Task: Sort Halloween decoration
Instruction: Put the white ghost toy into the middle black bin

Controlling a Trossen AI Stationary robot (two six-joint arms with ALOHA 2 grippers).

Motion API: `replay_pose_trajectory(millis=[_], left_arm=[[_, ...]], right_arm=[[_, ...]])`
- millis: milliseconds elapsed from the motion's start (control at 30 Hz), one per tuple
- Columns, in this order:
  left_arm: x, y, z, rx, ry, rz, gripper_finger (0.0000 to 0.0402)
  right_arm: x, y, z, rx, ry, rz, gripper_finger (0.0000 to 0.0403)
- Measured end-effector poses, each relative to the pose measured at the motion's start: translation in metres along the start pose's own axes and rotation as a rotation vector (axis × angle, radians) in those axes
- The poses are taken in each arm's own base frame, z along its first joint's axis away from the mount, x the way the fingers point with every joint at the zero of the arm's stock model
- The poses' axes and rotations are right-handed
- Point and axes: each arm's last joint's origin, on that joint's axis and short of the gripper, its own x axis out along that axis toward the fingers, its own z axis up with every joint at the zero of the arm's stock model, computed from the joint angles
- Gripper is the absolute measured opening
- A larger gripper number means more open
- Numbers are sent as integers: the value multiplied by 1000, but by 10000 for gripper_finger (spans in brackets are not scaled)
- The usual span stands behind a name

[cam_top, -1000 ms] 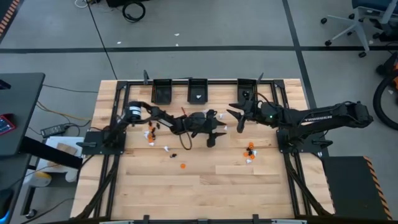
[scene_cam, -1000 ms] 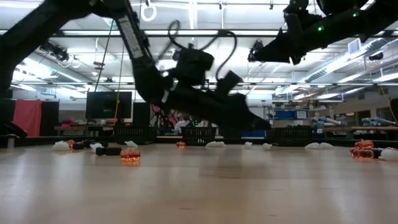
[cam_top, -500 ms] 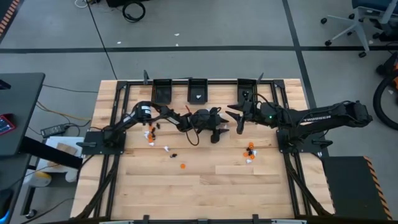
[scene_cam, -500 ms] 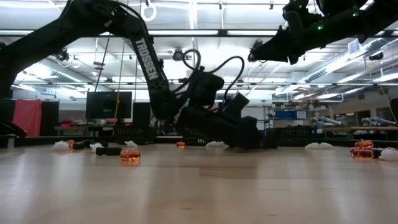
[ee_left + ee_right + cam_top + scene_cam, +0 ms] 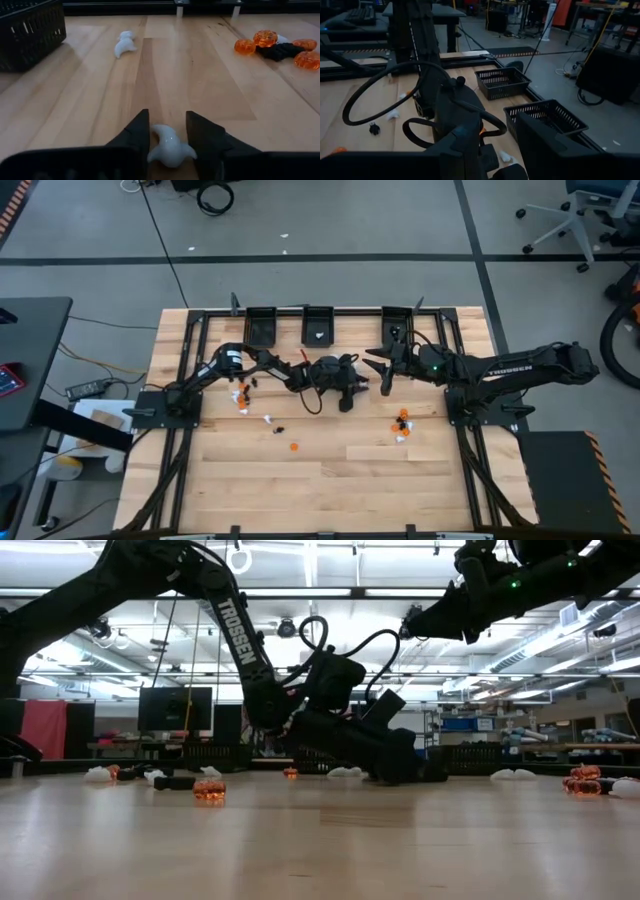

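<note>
Grey floor (image 5: pixel 400 220) crossed by dark tape lines surrounds the wooden table (image 5: pixel 330 480); an office chair (image 5: pixel 575 215) stands beyond its far right corner.

Both arms were black, and each had white TROSSEN letters on its side. The left arm (image 5: pixel 240 630) carried thick black cables that curled in loops near its wrist. The right arm (image 5: pixel 520 365) had a tiny green light, and its fingers (image 5: pixel 545 145) were dark, flat and wedge-shaped.
</note>
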Motion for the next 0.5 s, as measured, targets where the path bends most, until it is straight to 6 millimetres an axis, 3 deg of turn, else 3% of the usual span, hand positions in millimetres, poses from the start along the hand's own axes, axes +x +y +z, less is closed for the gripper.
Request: replay_pose_trajectory(millis=[267, 500], left_arm=[[0, 0, -2, -20, 10, 1, 82], [-8, -1, 16, -18, 35, 1, 83]], right_arm=[[0, 0, 0, -1, 4, 0, 132], [0, 0, -1, -3, 10, -10, 132]])
